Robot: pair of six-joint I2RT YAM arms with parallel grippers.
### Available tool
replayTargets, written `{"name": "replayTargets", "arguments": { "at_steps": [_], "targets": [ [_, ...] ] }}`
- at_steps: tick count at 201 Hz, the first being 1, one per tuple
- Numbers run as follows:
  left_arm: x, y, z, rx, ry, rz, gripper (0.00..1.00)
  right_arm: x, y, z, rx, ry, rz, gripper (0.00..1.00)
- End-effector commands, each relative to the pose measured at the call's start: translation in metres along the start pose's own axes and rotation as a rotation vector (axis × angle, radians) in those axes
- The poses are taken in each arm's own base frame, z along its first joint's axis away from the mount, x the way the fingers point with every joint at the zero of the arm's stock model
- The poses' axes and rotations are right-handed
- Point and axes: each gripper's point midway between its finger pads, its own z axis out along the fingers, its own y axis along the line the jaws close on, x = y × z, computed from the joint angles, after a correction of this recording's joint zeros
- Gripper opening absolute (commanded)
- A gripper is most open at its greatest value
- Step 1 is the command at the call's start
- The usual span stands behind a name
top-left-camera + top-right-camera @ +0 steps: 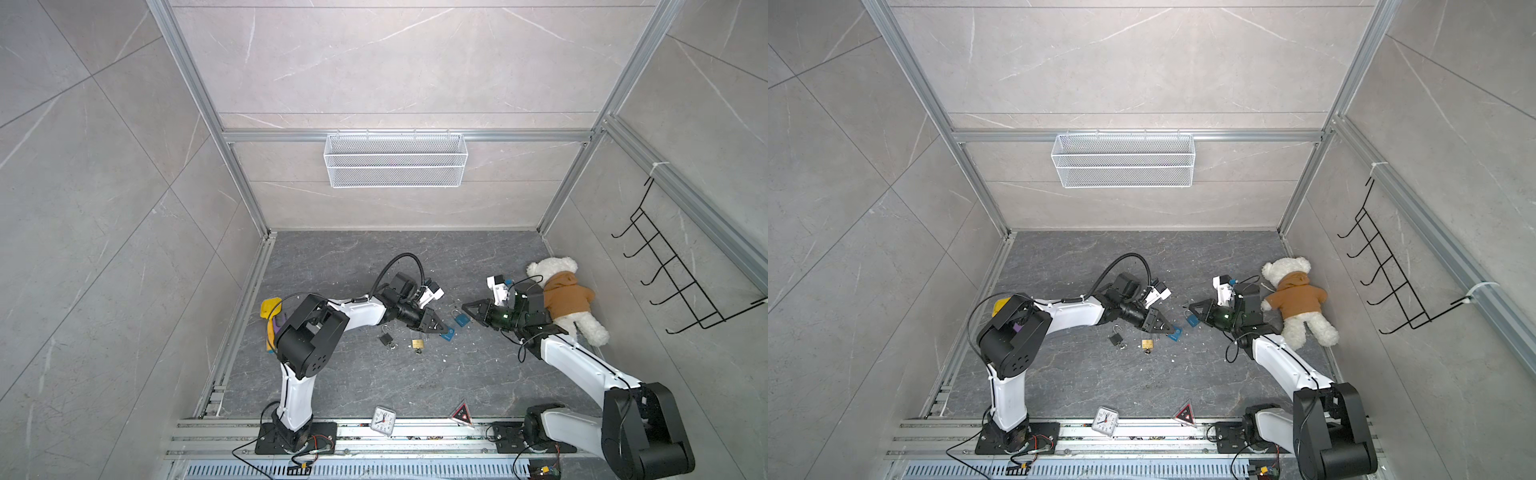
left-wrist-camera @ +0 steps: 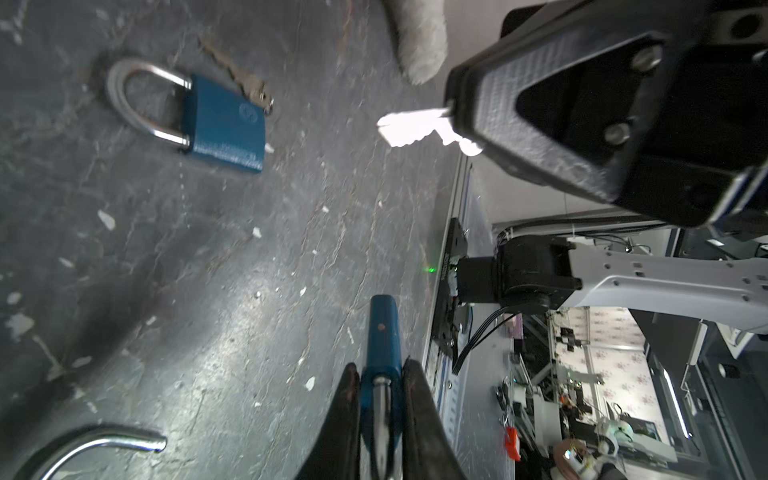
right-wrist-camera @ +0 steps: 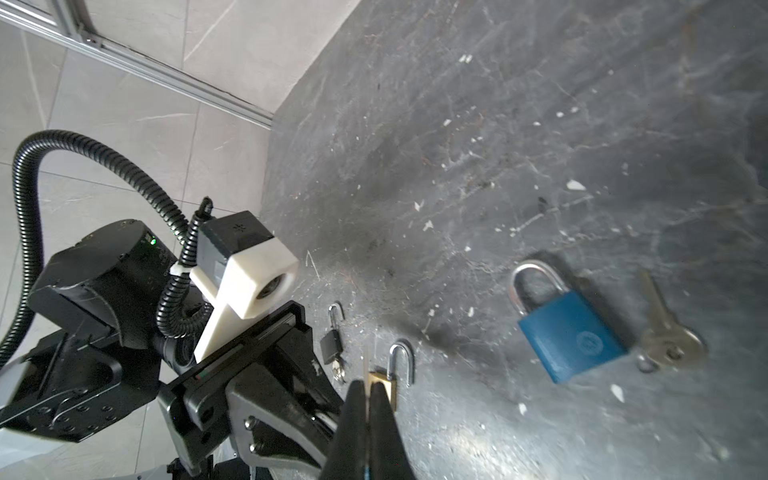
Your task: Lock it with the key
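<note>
1. Four padlocks: two blue, plus a black padlock [image 1: 386, 337] and a brass padlock [image 1: 417, 344] (both lie shackle-open on the floor [image 1: 374, 374]).
2. Keys: the right claw [image 1: 464, 307] pinches one key [image 2: 411, 126]; a spare key [image 3: 665, 332] lies beside the loose blue padlock [image 3: 571, 336].
3. The left claw [image 2: 380, 374] grips the held blue padlock [image 2: 382, 324], near that key's tip.
4. One wire basket [image 1: 395, 160] hangs on the back rail [image 1: 291, 136].

1. The right gripper [image 3: 368, 388] pinches a thin key [image 3: 365, 365], seen edge-on.
2. A blue padlock [image 3: 571, 336] lies flat on the worktop [image 3: 498, 124], with a spare key [image 3: 665, 336] just beside it.
3. A brass padlock [image 3: 388, 384] and a black padlock [image 3: 331, 343] lie nearby, shackles open.
</note>
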Motion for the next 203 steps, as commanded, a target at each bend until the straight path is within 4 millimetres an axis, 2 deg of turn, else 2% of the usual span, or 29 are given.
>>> {"name": "replayTargets", "arguments": {
  "at_steps": [1,30,70,176,203],
  "targets": [
    [0.009,-0.005,0.013,0.005,0.107,0.033,0.0,0.011,-0.025,-0.003,0.069,-0.041,0.026,0.0],
    [0.011,0.014,0.024,-0.022,0.161,-0.002,0.0,0.02,-0.038,0.005,0.053,-0.07,0.063,0.0],
    [0.014,0.028,0.035,-0.048,0.207,0.007,0.0,0.032,-0.048,0.017,0.05,-0.054,0.074,0.0],
    [-0.001,0.048,0.047,-0.092,0.213,-0.007,0.0,0.058,-0.08,0.035,0.099,-0.036,0.118,0.0],
    [-0.002,0.05,0.048,-0.099,0.214,-0.007,0.11,0.061,-0.087,0.034,0.115,-0.047,0.125,0.0]
  ]
}}
